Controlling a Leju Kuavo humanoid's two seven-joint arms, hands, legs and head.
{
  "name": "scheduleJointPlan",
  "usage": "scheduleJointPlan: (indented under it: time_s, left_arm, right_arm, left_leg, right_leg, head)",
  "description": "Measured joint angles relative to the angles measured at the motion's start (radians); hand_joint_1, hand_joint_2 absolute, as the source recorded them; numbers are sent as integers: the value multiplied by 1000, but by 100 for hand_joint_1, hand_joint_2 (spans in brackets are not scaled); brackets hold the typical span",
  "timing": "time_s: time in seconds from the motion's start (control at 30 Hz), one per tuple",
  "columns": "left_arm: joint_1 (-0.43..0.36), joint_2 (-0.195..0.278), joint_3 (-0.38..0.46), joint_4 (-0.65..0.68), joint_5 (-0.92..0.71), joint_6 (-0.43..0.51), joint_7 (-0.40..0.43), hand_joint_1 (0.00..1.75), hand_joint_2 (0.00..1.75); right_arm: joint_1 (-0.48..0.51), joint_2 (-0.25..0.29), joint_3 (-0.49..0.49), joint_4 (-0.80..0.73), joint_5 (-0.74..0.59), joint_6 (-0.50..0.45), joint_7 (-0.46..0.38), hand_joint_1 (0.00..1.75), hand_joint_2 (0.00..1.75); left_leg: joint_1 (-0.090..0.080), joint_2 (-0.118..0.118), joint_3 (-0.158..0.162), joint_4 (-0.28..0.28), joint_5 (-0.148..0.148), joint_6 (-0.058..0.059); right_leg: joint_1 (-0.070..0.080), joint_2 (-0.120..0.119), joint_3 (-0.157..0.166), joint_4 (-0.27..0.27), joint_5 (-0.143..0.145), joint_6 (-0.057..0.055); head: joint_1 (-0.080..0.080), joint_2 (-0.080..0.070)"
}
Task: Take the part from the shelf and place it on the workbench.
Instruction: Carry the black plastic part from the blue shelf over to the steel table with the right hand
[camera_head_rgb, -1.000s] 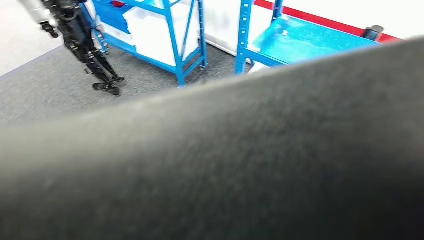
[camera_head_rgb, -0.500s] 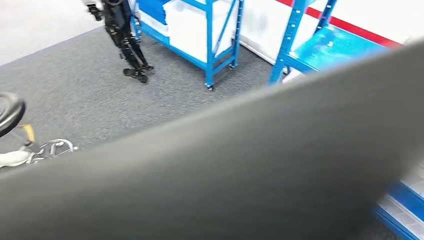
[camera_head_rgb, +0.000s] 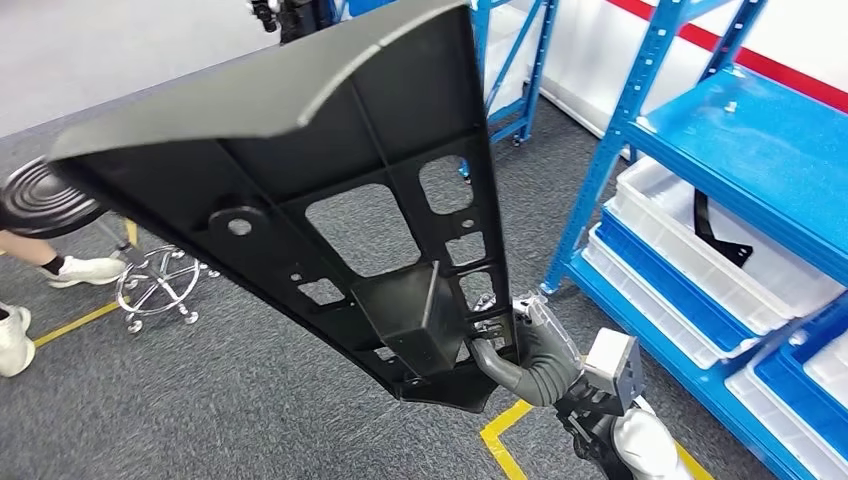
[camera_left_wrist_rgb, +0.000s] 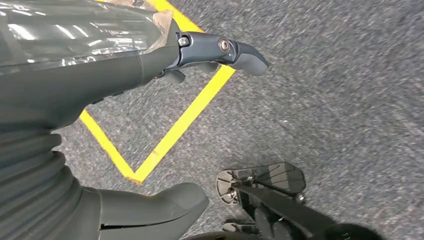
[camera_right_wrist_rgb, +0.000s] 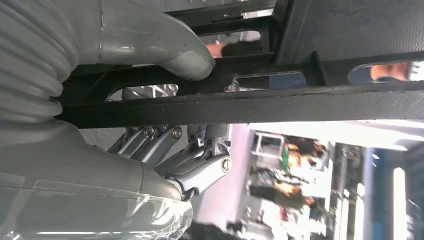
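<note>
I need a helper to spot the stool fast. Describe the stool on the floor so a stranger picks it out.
Start at the big black ribbed part that the right hand grips. Beside its far end, on the grey carpet, stands the stool: round black seat above a chrome star base on castors, the only shiny metal thing there.

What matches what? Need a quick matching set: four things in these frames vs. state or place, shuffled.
Things:
1. part
2. left hand
3. stool
4. white bin

States:
A. on the blue shelf
B. on the carpet beside a person's feet
C. held by the right hand
D. holds nothing, above yellow floor tape

Pairs: 1-C, 2-D, 3-B, 4-A
</note>
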Motion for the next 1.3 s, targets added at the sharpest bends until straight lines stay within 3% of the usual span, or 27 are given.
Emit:
scheduleJointPlan:
  time_s: [0.03,0.1,0.17,0.2,0.27,0.33,0.4,0.47,0.5,0.53,0.6,0.63,0.7,0.77,0.83,0.9,0.97,1.0,1.03,1.07,1.13,1.2,1.27,1.3]
  left_arm:
    - [0,0,0,0,-1,0,1,0,175]
    - [-1,1,-1,-1,-2,0,1,0,175]
    - [-4,2,-2,-2,-6,-1,1,0,175]
    - [-5,3,-2,-2,-7,-2,1,0,175]
    - [-6,4,-3,-2,-9,-4,1,0,175]
    - [-6,5,-3,-2,-9,-6,0,0,175]
    - [-10,7,-3,-2,-9,-9,-1,0,175]
    - [-13,8,-3,-2,-9,-12,-1,0,175]
    - [-13,8,-3,-2,-9,-15,-1,0,175]
    - [-12,7,-3,-2,-9,-17,-1,0,175]
    - [-13,7,-3,-2,-9,-25,-2,0,175]
    - [-14,7,-3,-3,-9,-27,-2,0,175]
    - [-15,8,-3,-3,-8,-31,-3,0,175]
    - [-13,9,-3,-3,-8,-31,-3,0,175]
    - [-12,9,-3,-3,-8,-31,-3,0,175]
    - [-17,8,-3,-4,-8,-31,-3,0,175]
    - [-19,8,-3,-6,-8,-31,-3,0,175]
    - [-19,7,-4,-6,-8,-31,-3,0,175]
    - [-18,7,-4,-6,-8,-32,-3,0,175]
    - [-18,7,-4,-6,-8,-32,-3,0,175]
    - [-19,8,-6,-7,-8,-35,-3,0,175]
    - [-20,8,-9,-7,-8,-40,-2,0,175]
    - [-19,9,-11,-7,-7,-43,-1,0,175]
    - [-17,10,-12,-7,-6,-44,-1,0,175]
  right_arm:
    - [-1,-1,2,7,-1,-4,1,175,175]
    - [-5,-2,3,17,-2,-12,3,175,175]
    - [-9,-3,3,25,-2,-21,4,175,175]
    - [-10,-4,2,29,-2,-26,5,175,175]
    - [-11,-5,1,36,-5,-35,6,175,175]
    - [-11,-6,-3,44,-10,-46,8,175,175]
    - [-10,-9,-8,54,-16,-58,11,175,175]
    - [-6,-11,-14,67,-18,-70,16,175,175]
    - [-4,-12,-16,73,-18,-75,18,175,175]
    - [-3,-12,-18,79,-17,-80,19,175,175]
    - [-3,-12,-24,90,-17,-85,21,175,175]
    - [-4,-12,-27,94,-18,-87,22,175,175]
    - [-3,-12,-31,103,-19,-88,23,175,175]
    - [-2,-12,-33,110,-19,-88,25,175,175]
    - [-3,-11,-35,112,-20,-88,26,175,175]
    - [-2,-11,-36,114,-20,-89,26,175,175]
    - [1,-11,-37,118,-20,-91,26,175,175]
    - [4,-10,-40,119,-20,-94,26,175,175]
    - [9,-9,-44,120,-20,-99,27,175,175]
    - [15,-9,-49,120,-19,-103,27,175,175]
    - [28,-7,-63,119,-17,-113,26,175,175]
    - [45,-6,-80,116,-14,-121,26,175,175]
    - [65,-4,-95,112,-8,-124,26,175,175]
    - [74,-3,-102,109,-4,-124,27,175,175]
  left_leg:
    - [2,7,24,-43,27,0]
    - [0,50,102,-181,84,4]
    - [-6,81,142,-259,104,14]
    - [-10,79,142,-265,102,20]
    - [-12,52,140,-272,106,33]
    - [-8,28,146,-282,114,48]
    - [-6,0,147,-286,119,59]
    - [-7,-31,145,-286,119,61]
    - [-7,-47,146,-286,119,61]
    - [-6,-63,147,-285,119,61]
    - [-5,-94,148,-281,119,55]
    - [-7,-108,146,-277,117,50]
    - [-9,-129,139,-271,117,39]
    - [-6,-141,133,-273,120,29]
    - [-6,-95,118,-245,102,20]
    - [-8,-25,67,-140,45,14]
    - [-4,-4,3,-12,-7,9]
    - [-3,-2,-13,17,-10,8]
    - [-2,1,-8,6,4,8]
    - [-1,8,19,-44,34,9]
    - [-4,52,95,-182,87,14]
    - [-13,76,132,-252,100,24]
    - [-20,54,132,-258,99,35]
    - [-20,42,136,-264,102,42]
  right_leg:
    - [0,-13,1,0,-1,1]
    - [4,-33,5,0,-6,6]
    - [12,-51,9,0,-12,16]
    - [15,-61,11,-1,-14,21]
    - [15,-76,14,-2,-19,31]
    - [12,-31,-4,41,-45,33]
    - [8,38,-66,167,-100,24]
    - [7,61,-132,287,-137,25]
    - [6,63,-143,299,-133,31]
    - [4,65,-135,272,-113,41]
    - [-6,89,-78,133,-48,63]
    - [-10,105,-52,72,-22,66]
    - [-12,121,-28,20,0,57]
    - [-9,103,-25,19,5,40]
    - [-10,84,-24,17,9,26]
    - [-7,60,-23,15,8,13]
    - [-1,34,-23,15,5,5]
    - [1,20,-22,16,4,3]
    - [2,7,-21,16,3,2]
    - [2,-5,-18,16,0,2]
    - [8,-27,-11,16,-6,7]
    - [15,-47,-5,15,-13,17]
    - [17,-67,2,10,-18,26]
    - [16,-64,5,13,-23,31]
  head:
    - [0,0]
    - [-1,0]
    - [3,0]
    - [5,0]
    - [7,0]
    - [10,0]
    - [15,0]
    - [17,0]
    - [18,0]
    - [18,0]
    - [19,0]
    - [20,0]
    - [20,0]
    - [19,0]
    - [16,0]
    - [11,0]
    - [9,0]
    - [9,0]
    - [8,0]
    - [8,0]
    - [9,0]
    - [13,0]
    - [16,0]
    - [16,0]
